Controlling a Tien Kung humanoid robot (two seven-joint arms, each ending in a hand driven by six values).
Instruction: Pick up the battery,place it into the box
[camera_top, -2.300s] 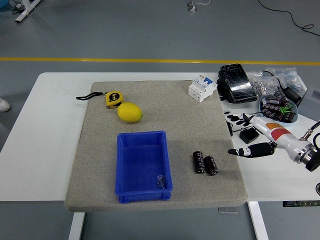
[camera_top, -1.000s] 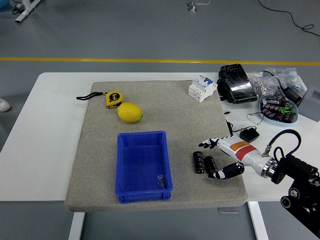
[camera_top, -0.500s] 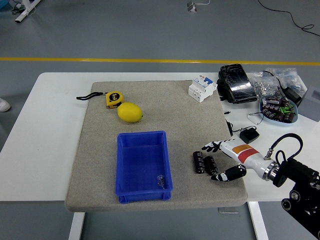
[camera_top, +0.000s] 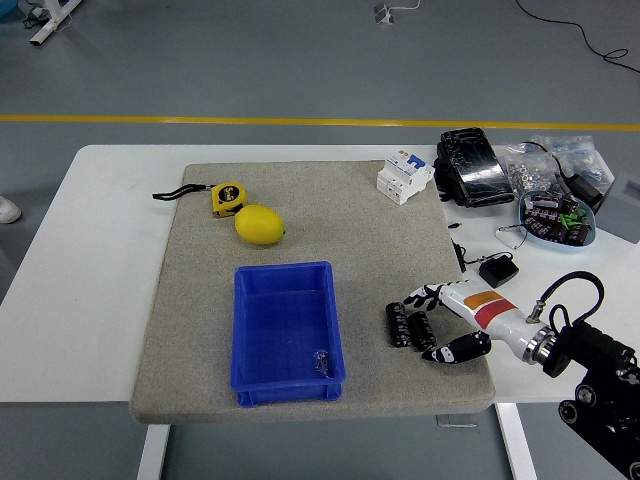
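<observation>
Grey floor with a yellow line runs behind the white counter (camera_top: 60, 300). On my feed a grey mat (camera_top: 320, 240) covers most of the counter's middle, and I take the blue box (camera_top: 287, 330) on its near half as my landmark.

Blue box: open top, something small and glinting in its near right corner, too small for me to identify. Right arm comes in from the lower right corner, well right of the box. Its hand (camera_top: 440, 322) sits low over the mat's right edge, fingers spread, thumb toward the near edge, holding nothing. I cannot tell whether the fingertips (camera_top: 412, 297) touch anything.

Two dark batteries (camera_top: 410, 327) lie side by side on the mat right of the box, just beside the spread hand, between its fingers and thumb as I see it. Neither is in the box.

Black pouch (camera_top: 470, 166) far right of the box, off the mat. Clear tub of small parts (camera_top: 558, 220) beyond it, right again. White circuit breaker (camera_top: 403, 175) at the mat's far right corner. Lemon (camera_top: 260, 224) just behind the box. Yellow tape measure (camera_top: 226, 198) behind the lemon, strap trailing left. Small black adapter (camera_top: 497, 269) on bare counter just behind the hand.
</observation>
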